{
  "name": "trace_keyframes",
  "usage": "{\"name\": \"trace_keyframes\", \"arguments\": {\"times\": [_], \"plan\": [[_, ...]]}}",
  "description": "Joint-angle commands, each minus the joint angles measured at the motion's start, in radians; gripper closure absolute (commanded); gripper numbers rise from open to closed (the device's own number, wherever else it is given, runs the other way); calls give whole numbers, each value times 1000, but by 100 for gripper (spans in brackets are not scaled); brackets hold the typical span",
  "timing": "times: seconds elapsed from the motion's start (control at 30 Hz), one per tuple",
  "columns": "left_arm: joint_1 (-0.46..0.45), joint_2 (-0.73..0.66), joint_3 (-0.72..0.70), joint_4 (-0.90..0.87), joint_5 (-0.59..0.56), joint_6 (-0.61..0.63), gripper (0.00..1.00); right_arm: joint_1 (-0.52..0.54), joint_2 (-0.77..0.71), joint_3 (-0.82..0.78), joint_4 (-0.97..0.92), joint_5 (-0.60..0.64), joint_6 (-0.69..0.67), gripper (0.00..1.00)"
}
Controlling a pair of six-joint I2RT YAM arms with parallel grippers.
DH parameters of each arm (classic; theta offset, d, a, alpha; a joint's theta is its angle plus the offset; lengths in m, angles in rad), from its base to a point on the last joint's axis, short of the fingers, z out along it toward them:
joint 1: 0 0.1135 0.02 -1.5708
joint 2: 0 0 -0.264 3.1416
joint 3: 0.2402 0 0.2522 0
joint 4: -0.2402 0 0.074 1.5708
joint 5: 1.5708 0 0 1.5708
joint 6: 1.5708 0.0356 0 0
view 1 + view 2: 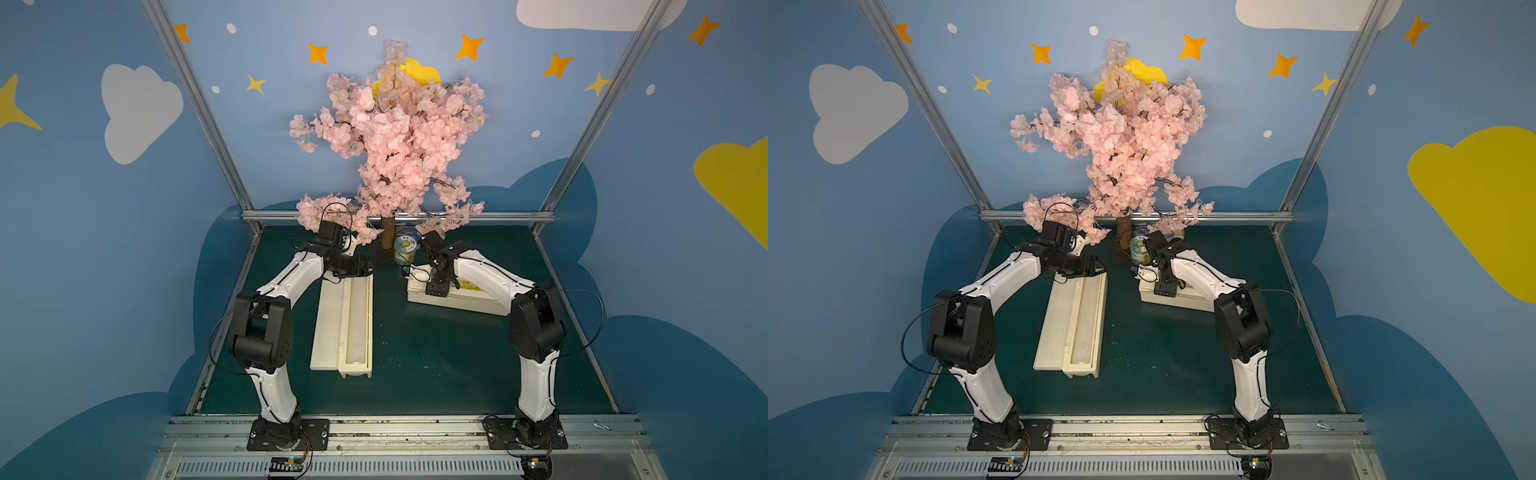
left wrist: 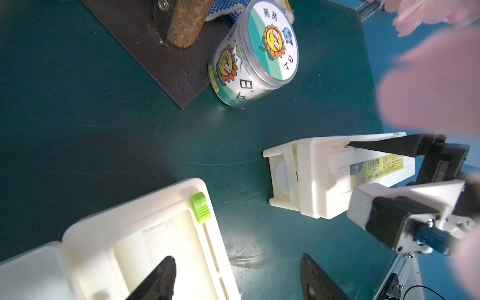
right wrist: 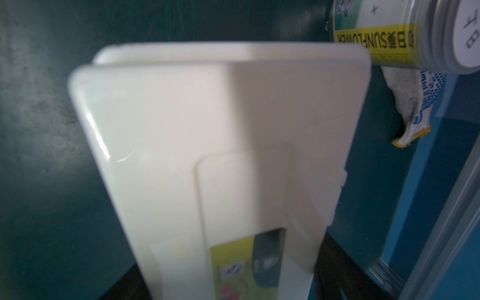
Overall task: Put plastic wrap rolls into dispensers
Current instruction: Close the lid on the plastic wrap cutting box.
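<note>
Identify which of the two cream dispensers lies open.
The dispenser on the robot's left: its lid lies folded flat beside the trough. The other dispenser is shut, yellow label on top.

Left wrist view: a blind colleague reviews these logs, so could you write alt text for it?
The left tool, fingers apart, hovers over an open dispenser with a plastic wrap roll lying in its trough. Beyond it, the right tool straddles a closed dispenser with a yellow label, near a sunflower-print can on the green table.
</note>
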Motion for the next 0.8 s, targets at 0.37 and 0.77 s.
{"name": "trace_keyframes", "arguments": {"times": [0.37,0.77], "plan": [[4,13,13,-20,18,-12,24,11,-46,-28,-38,-28,19,27],[4,5,5,-23,11,-10,24,14,-35,-46,51,57,-1,25]]}}
